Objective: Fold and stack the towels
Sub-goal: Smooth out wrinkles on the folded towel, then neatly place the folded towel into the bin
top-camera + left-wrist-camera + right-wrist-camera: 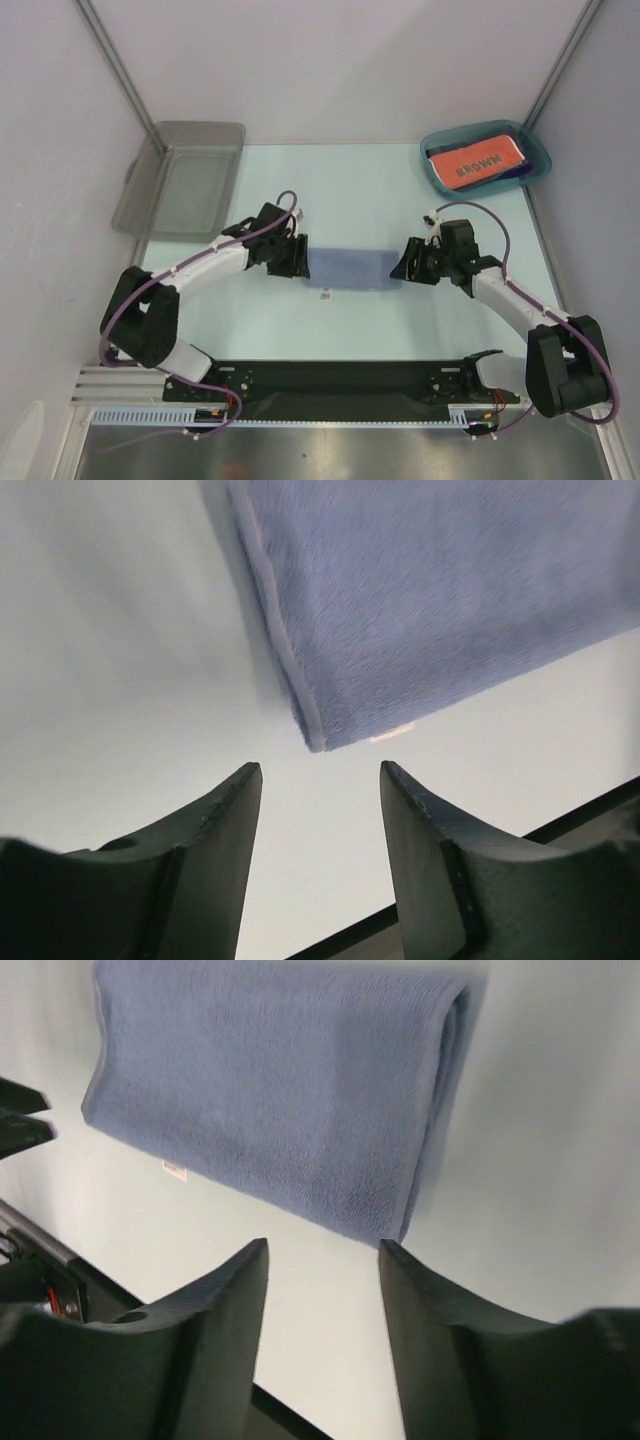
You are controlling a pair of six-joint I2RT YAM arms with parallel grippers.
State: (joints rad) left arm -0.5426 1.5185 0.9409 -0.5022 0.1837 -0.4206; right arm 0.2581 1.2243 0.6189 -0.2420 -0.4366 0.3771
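Folded blue towel (pixel 350 268) flat at centre, left gripper (pixel 298 260) and right gripper (pixel 404 266) at its ends, both parted, empty.

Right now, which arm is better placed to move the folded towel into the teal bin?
Probably right: the right tool, open, sits at the towel end nearer the teal bin.
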